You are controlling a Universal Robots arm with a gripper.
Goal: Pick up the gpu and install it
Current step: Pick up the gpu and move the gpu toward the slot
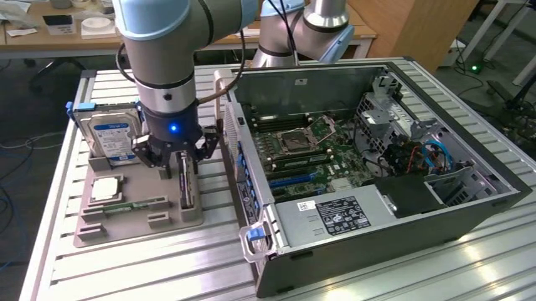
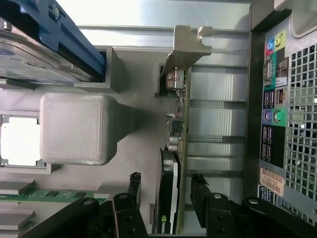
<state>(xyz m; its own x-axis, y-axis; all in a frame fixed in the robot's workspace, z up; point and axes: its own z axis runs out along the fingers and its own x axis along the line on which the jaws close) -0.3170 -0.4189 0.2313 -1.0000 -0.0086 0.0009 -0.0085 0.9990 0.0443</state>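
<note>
The gpu (image 1: 186,187) stands on edge in a slot of the grey holder tray (image 1: 138,221), a dark card with a pale metal end bracket (image 2: 190,47). My gripper (image 1: 181,162) hangs straight down over it. In the wrist view the gripper (image 2: 166,182) is open, with one black finger (image 2: 133,186) on each side of the card's edge (image 2: 179,111) and a gap showing on both sides. The open computer case (image 1: 435,207) lies to the exterior view's right of the tray, its motherboard (image 1: 305,153) exposed.
In the same tray stand a silver hard drive with a blue label (image 1: 113,138), a processor chip (image 1: 107,188) and a green memory stick (image 1: 134,205). A grey printed block (image 2: 74,129) rises beside the card. The case's rear panel (image 2: 272,114) is close to the card.
</note>
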